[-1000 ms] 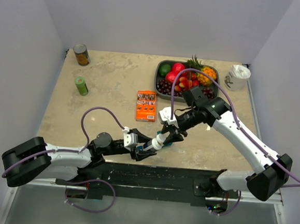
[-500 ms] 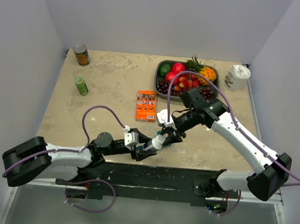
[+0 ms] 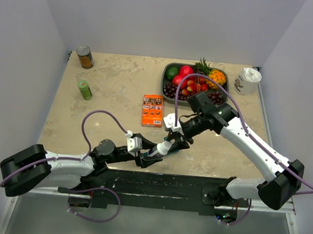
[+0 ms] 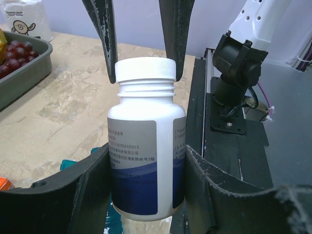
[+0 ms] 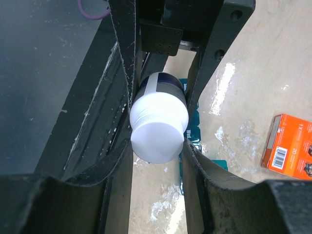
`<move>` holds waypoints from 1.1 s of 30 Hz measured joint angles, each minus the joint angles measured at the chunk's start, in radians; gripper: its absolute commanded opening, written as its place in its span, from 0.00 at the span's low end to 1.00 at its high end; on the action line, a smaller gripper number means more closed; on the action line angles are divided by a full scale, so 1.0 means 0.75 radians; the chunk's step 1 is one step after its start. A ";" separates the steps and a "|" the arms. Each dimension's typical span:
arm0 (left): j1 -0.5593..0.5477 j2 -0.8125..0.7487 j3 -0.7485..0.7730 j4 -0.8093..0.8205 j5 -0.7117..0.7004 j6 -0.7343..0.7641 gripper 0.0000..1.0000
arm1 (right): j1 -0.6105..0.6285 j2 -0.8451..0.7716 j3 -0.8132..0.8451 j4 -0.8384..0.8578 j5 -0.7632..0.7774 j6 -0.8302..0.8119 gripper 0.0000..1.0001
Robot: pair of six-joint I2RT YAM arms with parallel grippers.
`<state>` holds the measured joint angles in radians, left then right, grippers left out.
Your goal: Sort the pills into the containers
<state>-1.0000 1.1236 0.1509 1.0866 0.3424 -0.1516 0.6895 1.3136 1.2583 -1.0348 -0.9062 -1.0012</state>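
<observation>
My left gripper [image 3: 149,155] is shut on the body of a small white bottle [image 4: 144,146] with a blue label and holds it well above the table near the front edge. My right gripper [image 3: 171,138] reaches in from the far side, its fingers [image 4: 108,44] pressed on both sides of the bottle's white screw cap [image 5: 158,131]. Parts of the teal pill-organiser strip [image 5: 189,130] show on the table under the bottle, and in the left wrist view [image 4: 68,165]. No pills show.
A flat orange box [image 3: 152,110] lies just beyond the grippers. A dark fruit tray [image 3: 165,84] stands at the back right with a white cup [image 3: 248,80] beside it. Two cans [image 3: 85,57] [image 3: 84,88] stand at the back left.
Both grippers and the bottle have shifted a little left and toward the table's near edge. The grips look the same.
</observation>
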 measured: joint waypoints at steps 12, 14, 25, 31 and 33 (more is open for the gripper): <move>-0.002 -0.006 0.033 -0.122 -0.023 0.021 0.00 | -0.005 0.040 -0.024 0.066 0.008 0.153 0.13; -0.002 -0.025 0.034 -0.177 -0.036 0.057 0.00 | -0.006 0.083 -0.021 0.063 0.004 0.183 0.13; 0.001 -0.007 0.058 -0.325 -0.292 0.184 0.00 | -0.013 0.162 -0.068 0.348 0.223 0.902 0.22; 0.005 0.019 0.061 -0.304 -0.425 0.197 0.00 | -0.049 0.190 -0.089 0.501 0.266 1.254 0.34; 0.006 0.021 0.061 -0.290 -0.444 0.195 0.00 | -0.074 0.201 -0.091 0.524 0.229 1.307 0.38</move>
<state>-0.9958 1.1393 0.1967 0.8688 0.0093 -0.0051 0.6338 1.4643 1.1904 -0.6418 -0.7341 -0.0208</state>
